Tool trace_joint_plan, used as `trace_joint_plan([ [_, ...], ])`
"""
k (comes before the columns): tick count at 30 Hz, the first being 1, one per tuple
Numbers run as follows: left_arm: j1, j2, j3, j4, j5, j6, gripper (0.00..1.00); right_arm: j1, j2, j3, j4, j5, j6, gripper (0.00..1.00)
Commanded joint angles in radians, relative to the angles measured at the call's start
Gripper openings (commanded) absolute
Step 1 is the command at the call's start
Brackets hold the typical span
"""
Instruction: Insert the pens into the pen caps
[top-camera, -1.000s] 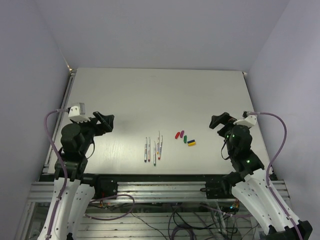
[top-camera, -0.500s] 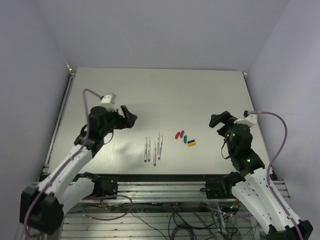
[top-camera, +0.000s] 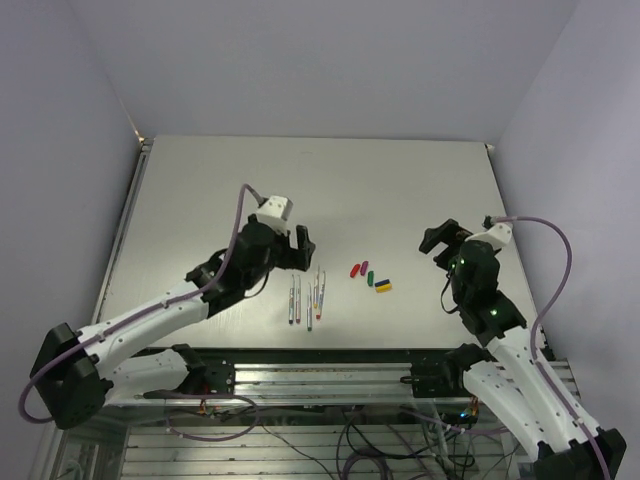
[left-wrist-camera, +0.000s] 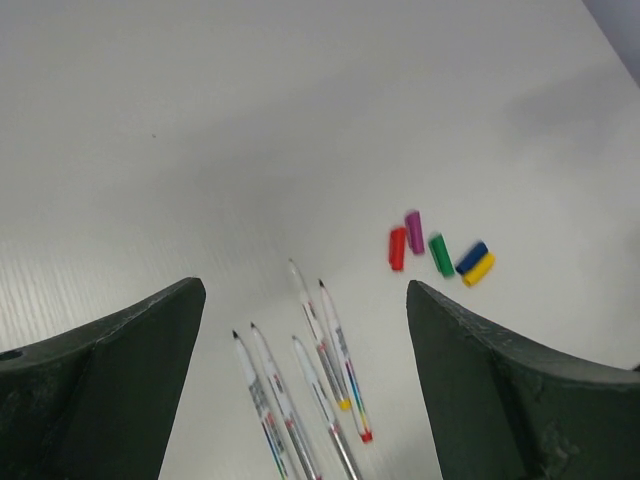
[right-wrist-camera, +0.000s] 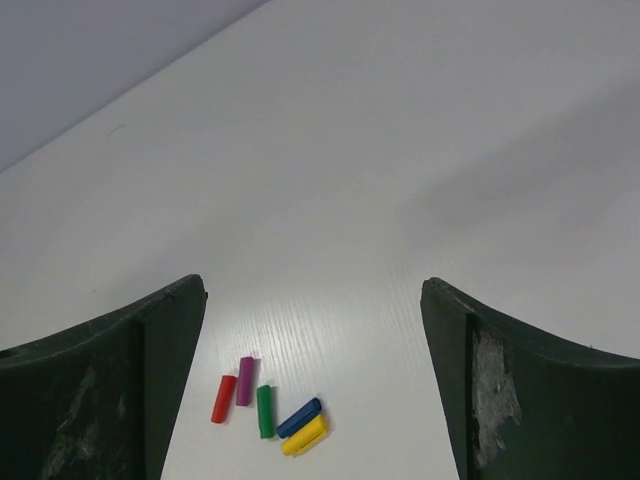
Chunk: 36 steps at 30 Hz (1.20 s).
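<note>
On the table (top-camera: 300, 170), near its front edge, we see the pens (top-camera: 307, 298) lying side by side, the pen caps (top-camera: 370, 276) clustered just right; our left gripper (top-camera: 302, 244) and right gripper (top-camera: 440, 238) hang spread wide, holding nothing.

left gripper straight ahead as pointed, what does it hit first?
Probably the pens, dead ahead between the open jaws of the left gripper. The caps lie off to the right. Height above the table is unclear.
</note>
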Motion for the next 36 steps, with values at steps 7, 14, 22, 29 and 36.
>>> trace_joint_plan([
  [7, -0.109, -0.262, -0.191, -0.081, -0.175, -0.161, 0.93, -0.003, 0.158, 0.042, -0.127, -0.134, 0.051, 0.33],
  [14, -0.108, -0.285, -0.182, -0.226, -0.253, -0.221, 0.93, 0.076, 0.269, -0.057, -0.014, -0.328, 0.132, 0.05],
  [22, -0.107, -0.255, -0.141, -0.306, -0.304, -0.215, 0.93, 0.377, 0.49, 0.037, -0.055, -0.09, 0.228, 0.27],
  [29, -0.107, -0.302, -0.171, -0.329, -0.312, -0.221, 0.78, 0.385, 0.555, 0.05, -0.029, -0.067, 0.261, 0.4],
  [36, -0.107, -0.313, -0.18, -0.335, -0.313, -0.21, 0.79, 0.384, 0.596, 0.076, -0.062, 0.009, 0.297, 0.45],
])
